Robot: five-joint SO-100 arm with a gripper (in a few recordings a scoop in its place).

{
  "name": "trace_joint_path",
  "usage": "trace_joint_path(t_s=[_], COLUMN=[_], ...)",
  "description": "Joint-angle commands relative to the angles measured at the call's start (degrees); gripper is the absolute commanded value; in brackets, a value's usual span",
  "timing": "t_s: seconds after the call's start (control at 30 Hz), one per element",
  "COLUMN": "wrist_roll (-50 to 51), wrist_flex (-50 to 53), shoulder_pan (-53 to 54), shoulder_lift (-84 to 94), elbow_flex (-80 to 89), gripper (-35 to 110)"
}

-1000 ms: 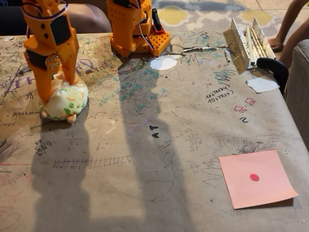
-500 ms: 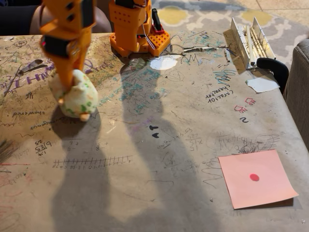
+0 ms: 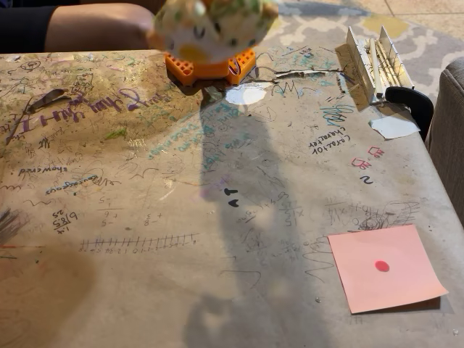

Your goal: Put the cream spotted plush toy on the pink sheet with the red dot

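End effector out of my sight, grip unknowable, as the blurred plush toy (image 3: 210, 29) hangs high above the surface; a loose hold could drop it short of the pink sheet (image 3: 384, 267).

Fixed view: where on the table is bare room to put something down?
Bare: the wide middle and left, and around the pink sheet. Crowded: the back edge, with the orange arm base, white paper scraps and metal rack.
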Motion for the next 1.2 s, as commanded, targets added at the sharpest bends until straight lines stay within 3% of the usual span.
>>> trace_joint_path(t_s=[0.0,0.17,0.3,0.47,0.7,0.83,0.9,0.97,1.0,1.07,1.1,1.17], wrist_roll=[-0.62,1.58,2.90,2.55,3.34,2.29,2.46,4.57,4.57,6.15,3.08,-0.18], wrist_flex=[2.99,5.01,10.37,14.24,15.38,10.28,-0.79,-15.73,-15.73,-1.76,4.75,2.55], shoulder_pan=[-4.48,-12.57,-23.38,-26.28,-24.35,-24.43,-21.88,-19.86,-20.21,-19.25,-20.04,-21.27], shoulder_lift=[6.15,20.04,16.87,11.69,14.59,14.59,7.03,-16.17,-34.72,-65.13,-72.51,-66.09], elbow_flex=[-4.66,-10.20,-26.10,-38.50,-33.57,-27.33,-18.98,-16.87,-26.10,-52.91,-60.03,-48.16], gripper=[0,0,0,0,0,0,0,0,0,7,27,39])
